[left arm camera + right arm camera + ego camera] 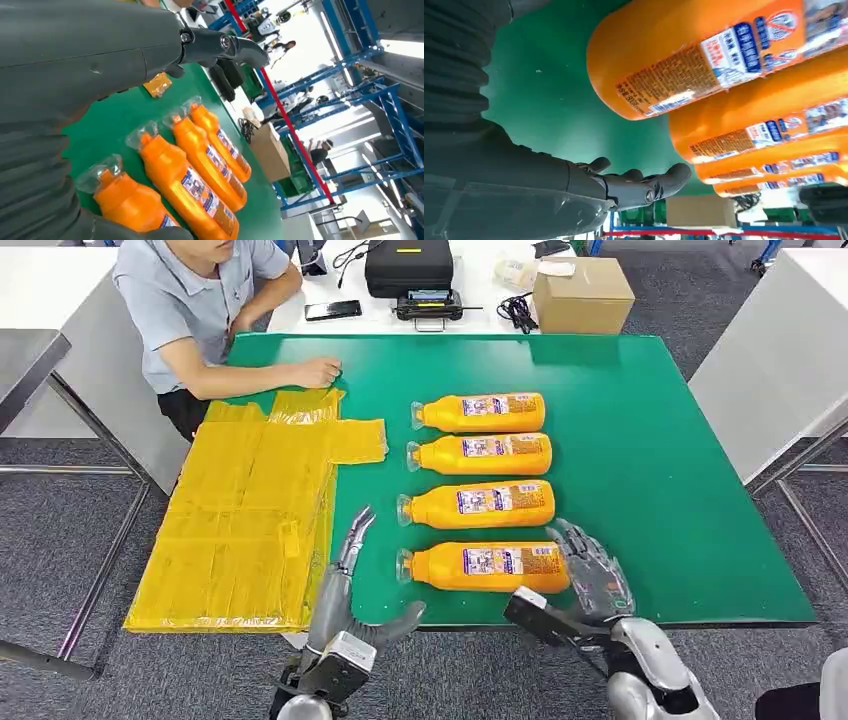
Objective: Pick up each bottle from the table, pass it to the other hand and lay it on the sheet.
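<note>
Both hands sit at the near edge of the green bench [680, 490]. Left hand [352, 570] reaches over the edge between the yellow sheet [250, 510] and the nearest bottle [485, 567], its fingers [358, 535] stretched out and spread, thumb off to the side, holding nothing. Right hand [592, 570] hovers just beside the base end of that same bottle, fingers apart and gently curved, nothing in them; from the right wrist the bottle's orange base looms close to the palm with a strip of green between them, so no contact shows.

Four orange bottles lie on their sides in a row running away from the robot, caps toward the sheet, labels up: the nearest, then a second [480, 505], a third [482, 453] and the farthest [483, 412]. None lies on the sheet.

Spread over the bench's left part, the sheet hangs past its near-left edge. A person [195, 300] sits at the far-left corner with a hand [318, 371] at the sheet's far end. Beyond the green surface stand a cardboard box [583, 295], a black case [408, 265] and a phone [333, 310].
</note>
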Motion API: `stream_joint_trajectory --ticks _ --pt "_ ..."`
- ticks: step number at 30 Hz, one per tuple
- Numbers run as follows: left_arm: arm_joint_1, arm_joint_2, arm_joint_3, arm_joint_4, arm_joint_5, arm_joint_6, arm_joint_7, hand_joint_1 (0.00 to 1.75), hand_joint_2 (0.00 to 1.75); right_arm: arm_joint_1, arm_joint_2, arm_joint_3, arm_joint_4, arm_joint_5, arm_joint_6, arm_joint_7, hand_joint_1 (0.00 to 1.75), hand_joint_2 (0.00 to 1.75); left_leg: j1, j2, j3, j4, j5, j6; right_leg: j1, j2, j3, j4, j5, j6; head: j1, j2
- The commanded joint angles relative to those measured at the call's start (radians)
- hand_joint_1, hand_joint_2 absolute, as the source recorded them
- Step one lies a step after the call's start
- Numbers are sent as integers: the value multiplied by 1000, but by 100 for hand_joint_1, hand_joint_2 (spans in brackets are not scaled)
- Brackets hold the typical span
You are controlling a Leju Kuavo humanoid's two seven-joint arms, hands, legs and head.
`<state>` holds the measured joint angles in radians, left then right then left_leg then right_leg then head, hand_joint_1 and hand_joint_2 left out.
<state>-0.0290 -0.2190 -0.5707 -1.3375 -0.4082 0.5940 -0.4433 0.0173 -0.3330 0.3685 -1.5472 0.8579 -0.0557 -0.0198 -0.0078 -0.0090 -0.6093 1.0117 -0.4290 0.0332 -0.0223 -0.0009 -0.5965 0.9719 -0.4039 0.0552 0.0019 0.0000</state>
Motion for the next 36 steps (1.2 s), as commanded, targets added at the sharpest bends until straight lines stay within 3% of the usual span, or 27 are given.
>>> stream_joint_trajectory --ticks 1,20,27,36 --pt "-43 29 -31 69 5 -6 10 0 175 -77 -11 66 109 10 0 11 0 175 1 2 3 -1 -1 -1 1 1 3 -1 0 -1 0 0" --pt "-48 29 -37 74 8 -11 11 0 175 -105 -5 95 121 10 0 11 0 175 1 2 4 -1 -1 -2 1 1 4 -1 -1 -2 0 0" --pt "-82 22 -66 121 40 -15 -3 0 175 -207 48 180 247 -45 32 4 0 175 2 5 4 -1 -1 -2 2 4 4 -2 1 -3 0 0" --pt "-103 23 -88 142 58 -13 -4 0 175 -222 37 216 326 -90 51 12 0 175 2 2 7 -1 -2 -2 2 1 7 -2 -1 -3 0 0"
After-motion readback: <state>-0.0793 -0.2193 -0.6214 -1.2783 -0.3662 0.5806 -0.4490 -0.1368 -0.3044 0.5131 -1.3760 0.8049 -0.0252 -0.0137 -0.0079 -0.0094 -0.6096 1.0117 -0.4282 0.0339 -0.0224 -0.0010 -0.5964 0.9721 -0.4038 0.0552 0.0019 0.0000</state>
